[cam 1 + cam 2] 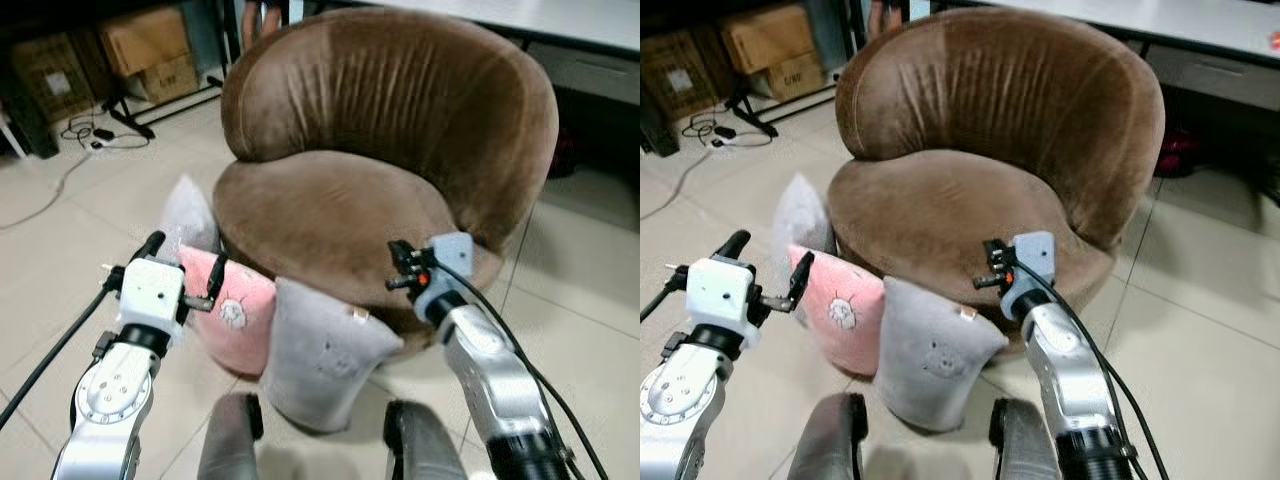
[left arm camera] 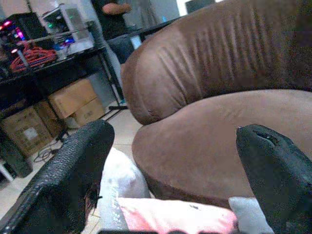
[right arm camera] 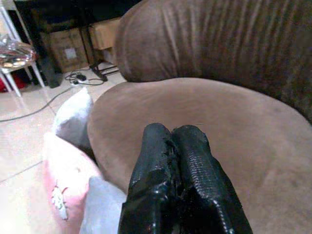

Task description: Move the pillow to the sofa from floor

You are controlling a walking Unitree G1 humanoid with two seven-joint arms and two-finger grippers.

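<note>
- 3 pillows stand on the tiled floor (image 1: 60, 250), leaning against the front of the brown sofa (image 1: 400, 130): a pale grey pillow (image 1: 188, 215) furthest to my left, a pink pillow (image 1: 238, 310) with a small printed face in the middle, and a grey pillow (image 1: 322, 355) nearest my legs.
- My left end effector (image 1: 185, 270) hovers well short of the pink pillow with its 2 black fingers (image 2: 73, 175) spread wide apart (nothing between them).
- My right end effector (image 1: 397, 268) is raised over the front edge of the sofa seat, its fingers (image 3: 185, 165) pressed together and holding nothing.
- The sofa seat is bare brown velvet.
- Behind the sofa to my left, cardboard boxes (image 1: 150, 50) sit under a dark shelf, with cables (image 1: 85, 135) lying on the floor.
- A person (image 2: 114, 19) in dark clothing stands behind the sofa.
</note>
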